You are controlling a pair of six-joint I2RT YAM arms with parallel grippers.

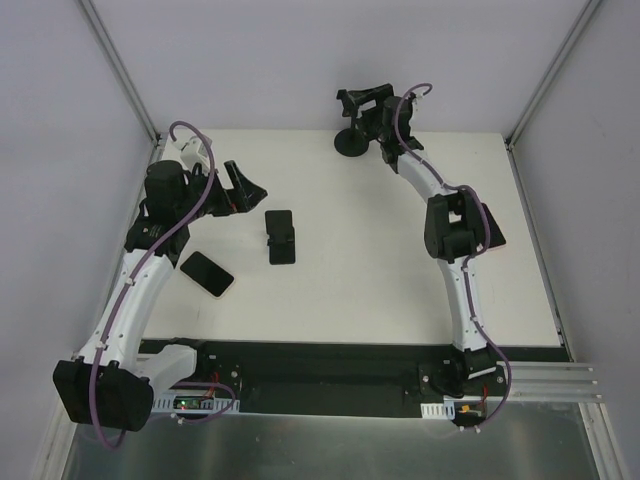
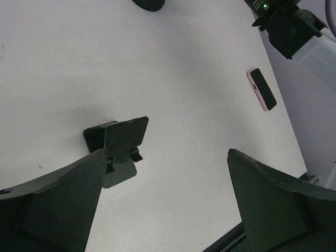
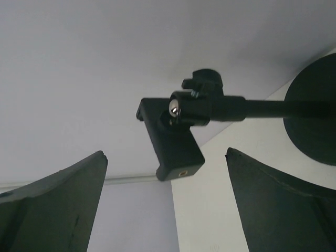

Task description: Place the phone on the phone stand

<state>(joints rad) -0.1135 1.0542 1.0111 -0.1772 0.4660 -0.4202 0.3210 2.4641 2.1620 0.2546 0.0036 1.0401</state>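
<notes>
Looking down on a white tabletop (image 1: 380, 280), the overhead view shows two white-and-black robot arms reaching in from the lower edge. A slim phone with a pink case and black screen (image 1: 207, 273) lies flat at centre left, close beside the left arm. Just to its right, a little apart from it, stands a small black folding stand (image 1: 281, 237), with nothing on it. The left gripper (image 1: 243, 190) hovers above the table at upper left of that stand, its fingers spread wide and holding nothing. In its wrist view the folding stand (image 2: 118, 149) sits just inside the left finger (image 2: 58, 205), and another phone (image 2: 262, 88) lies far off at upper right.

At the top centre of the overhead view stands a tall black stand with a round base and a clamp head (image 1: 352, 143). The right gripper (image 1: 372, 108) hangs close to its head, fingers apart and empty; its wrist view shows the clamp head (image 3: 176, 131) between them, untouched.
</notes>
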